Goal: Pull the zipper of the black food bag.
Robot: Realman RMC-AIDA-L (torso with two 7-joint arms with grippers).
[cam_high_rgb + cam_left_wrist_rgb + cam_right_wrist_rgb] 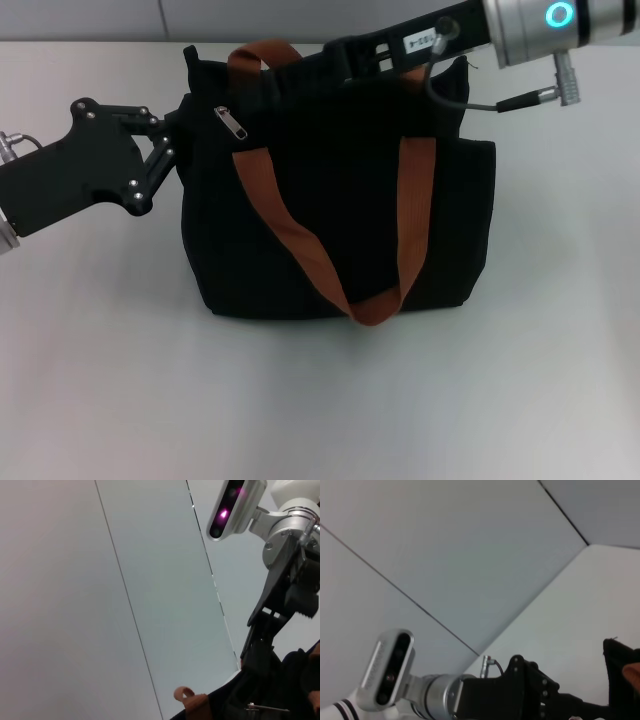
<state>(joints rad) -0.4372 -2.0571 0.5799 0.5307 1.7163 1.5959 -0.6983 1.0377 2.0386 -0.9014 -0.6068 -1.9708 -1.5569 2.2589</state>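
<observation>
My left tool pinches the black food bag corner beside the zipper; my right tool, grip unseen, should draw the tab straight along the top edge

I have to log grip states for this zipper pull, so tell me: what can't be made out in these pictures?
- Left gripper fingertips: head view, lost black-on-black against the bag; whether they are open or shut is unclear.
- Right gripper fingertips: head view, lost black-on-black against the bag's top edge.
- Zip line beyond the zipper: black on black, so its closed extent is unreadable.
- Both wrist views: mostly wall; the bag is cut off by the edge.
</observation>
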